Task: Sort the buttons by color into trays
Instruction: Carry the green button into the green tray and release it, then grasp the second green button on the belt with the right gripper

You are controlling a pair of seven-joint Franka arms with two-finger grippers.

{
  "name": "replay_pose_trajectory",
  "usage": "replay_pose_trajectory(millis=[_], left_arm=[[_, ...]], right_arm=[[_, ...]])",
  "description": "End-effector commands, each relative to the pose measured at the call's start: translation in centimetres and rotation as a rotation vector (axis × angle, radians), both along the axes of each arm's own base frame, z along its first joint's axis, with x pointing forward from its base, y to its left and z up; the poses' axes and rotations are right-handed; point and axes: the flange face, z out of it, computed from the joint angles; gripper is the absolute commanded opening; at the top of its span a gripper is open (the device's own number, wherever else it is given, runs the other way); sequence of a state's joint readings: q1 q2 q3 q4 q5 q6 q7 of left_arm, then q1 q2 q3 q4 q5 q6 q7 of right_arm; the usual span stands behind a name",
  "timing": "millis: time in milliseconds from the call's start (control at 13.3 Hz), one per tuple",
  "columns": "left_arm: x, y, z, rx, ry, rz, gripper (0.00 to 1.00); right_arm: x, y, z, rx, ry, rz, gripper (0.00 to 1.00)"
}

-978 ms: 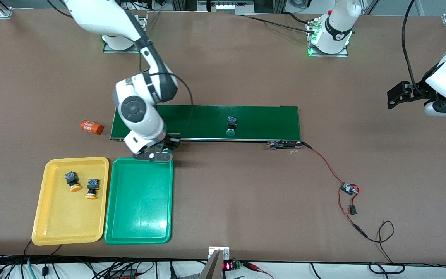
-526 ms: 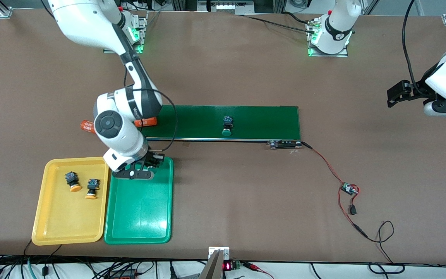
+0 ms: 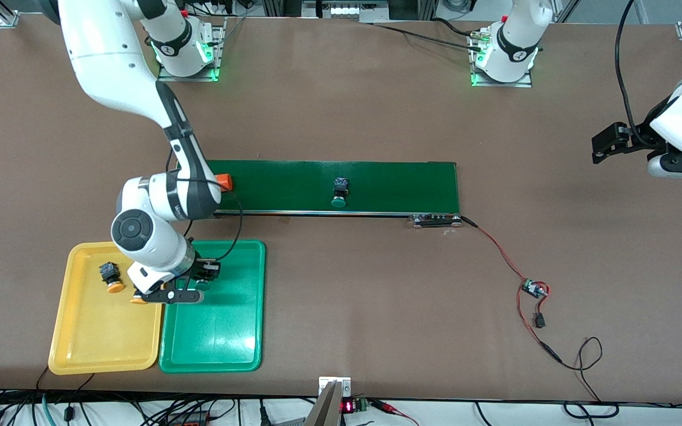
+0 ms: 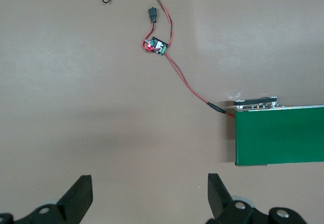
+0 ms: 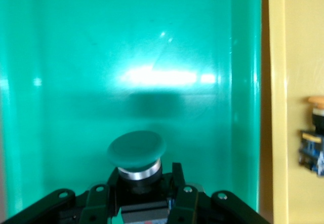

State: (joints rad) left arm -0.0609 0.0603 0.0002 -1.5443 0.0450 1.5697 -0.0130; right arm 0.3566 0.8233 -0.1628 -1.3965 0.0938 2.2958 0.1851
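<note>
Right gripper (image 3: 202,283) hovering over green tray (image 3: 222,337), jaws clamped on green-capped button (image 5: 136,153). Second green button (image 3: 339,193) lying on conveyor belt (image 3: 400,183), at one o'clock from tray. Left gripper (image 4: 147,201) waiting over bare desk (image 3: 376,296), jaws apart.

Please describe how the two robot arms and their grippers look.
Both arms have glossy white shells with dark grey joint bands. The right arm shows a round grey cap and a thin black cable. The right gripper and left gripper are black; bases glow green.

front: high, faces robots | wrists: look down | shared: green tray (image 3: 240,331)
</note>
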Motion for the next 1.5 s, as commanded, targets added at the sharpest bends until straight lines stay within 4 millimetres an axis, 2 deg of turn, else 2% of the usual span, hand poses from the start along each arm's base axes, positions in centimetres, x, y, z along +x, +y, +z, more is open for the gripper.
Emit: replay_pose_trajectory(millis=[0,75,150,226,301,376,602,827,978,1128,1429], left_arm=[[0.3,0.0,0.5,0.015,0.006,-0.014,1.0],[0.3,0.2,0.5,0.015,0.006,-0.011,1.0],[0.3,0.1,0.4,0.015,0.008,-0.013,1.0],[0.3,0.1,0.5,0.015,0.006,-0.011,1.0],[0.3,0.2,0.4,0.015,0.008,-0.007,1.0],[0.3,0.0,0.5,0.015,0.006,-0.008,1.0],[0.4,0.1,0.5,0.017,0.001,-0.01,1.0],[0.4,0.3,0.5,0.019,0.003,-0.005,1.0],[0.3,0.2,0.5,0.019,0.003,-0.007,1.0],[0.4,0.2,0.5,0.016,0.001,-0.007,1.0],[0.4,0.3,0.5,0.016,0.003,-0.007,1.0]], right_arm=[[1.3,-0.6,-2.8,-0.008,-0.043,0.019,0.0],[1.4,-0.6,-3.2,-0.007,-0.051,0.02,0.01],[1.3,-0.6,-3.4,-0.008,-0.049,0.019,0.22],[1.3,-0.7,-3.3,-0.002,-0.049,0.008,0.95],[1.5,-1.1,-2.8,0.003,-0.046,-0.003,1.0],[1.4,-0.8,-2.0,0.011,-0.048,-0.006,1.0],[0.7,1.1,1.1,0.051,-0.005,-0.015,1.0],[-1.7,3.4,5.0,0.083,0.098,-0.054,1.0],[-4.5,7.0,6.4,0.075,0.165,-0.11,1.0],[-7.6,9.3,7.4,0.068,0.199,-0.129,1.0],[-13.9,9.6,8.3,0.053,0.27,-0.174,1.0]])
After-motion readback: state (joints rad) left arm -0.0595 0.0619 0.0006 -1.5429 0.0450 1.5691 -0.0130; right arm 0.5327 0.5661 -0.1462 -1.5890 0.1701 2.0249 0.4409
